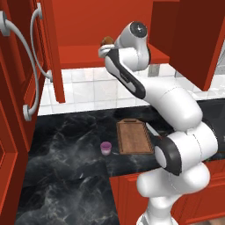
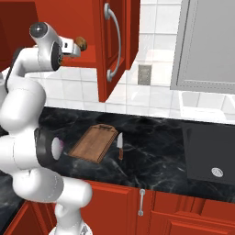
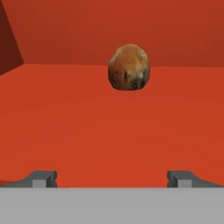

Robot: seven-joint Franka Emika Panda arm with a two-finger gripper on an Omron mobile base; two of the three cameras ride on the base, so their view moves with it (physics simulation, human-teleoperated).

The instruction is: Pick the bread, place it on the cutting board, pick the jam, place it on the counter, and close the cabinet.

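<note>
The bread (image 3: 129, 67), a round golden-brown roll, sits on the red shelf inside the open cabinet (image 1: 88, 57), just ahead of my gripper (image 3: 112, 179). The gripper is open with nothing between its fingertips (image 3: 43, 178), and the roll is a short way beyond them. From the right, the gripper (image 2: 75, 47) is raised to shelf height just short of the bread (image 2: 81, 43). The wooden cutting board (image 1: 134, 137) lies on the black counter (image 1: 66, 176). The purple jam (image 1: 105, 147) stands on the counter to the board's left.
The cabinet's doors (image 1: 26, 66) stand wide open, and one door (image 2: 112, 41) juts out over the counter. A knife (image 2: 120, 146) lies beside the board. To the right are a grey-fronted unit (image 2: 206, 46) and a dark recess (image 2: 211, 156) in the counter.
</note>
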